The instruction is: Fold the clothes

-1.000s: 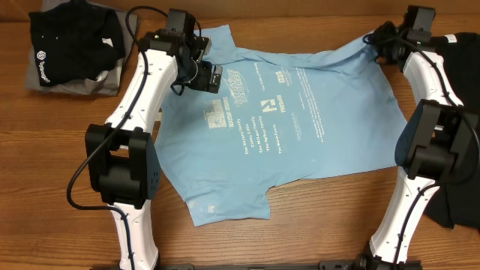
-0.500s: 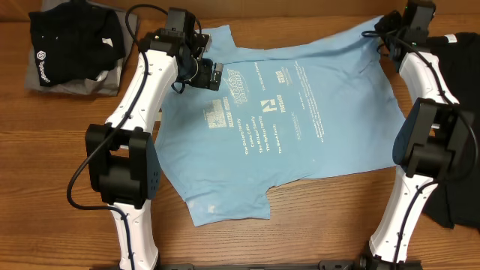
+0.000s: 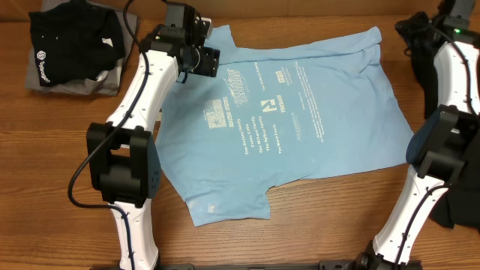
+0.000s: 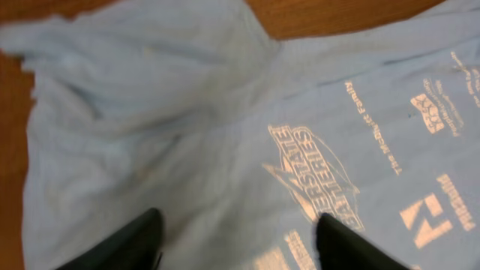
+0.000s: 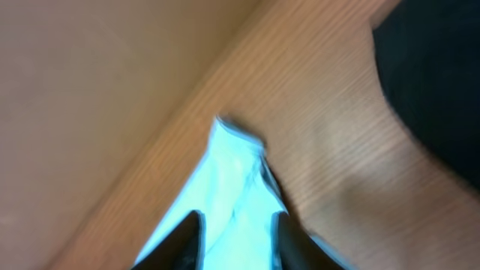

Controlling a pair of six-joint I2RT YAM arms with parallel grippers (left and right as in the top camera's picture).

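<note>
One blue shirt [image 3: 300, 112] logged flat, print up, on table [image 3: 337, 225]. Found L gripper [image 4: 240, 236] part-open over chest print, empty; R gripper [image 5: 236, 236] part-open nr far hem corner, gripping nil. Judged soft, light, limp: pinch at corners.

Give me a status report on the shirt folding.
Left hand open over shirt. Right hand at its corner, grip unclear. Shirt spread, unfolded. Black pile apart.

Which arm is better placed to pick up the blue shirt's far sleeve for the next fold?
Probably left: the left gripper hangs open over the light blue T-shirt beside that sleeve; the right gripper is at the opposite corner.
</note>
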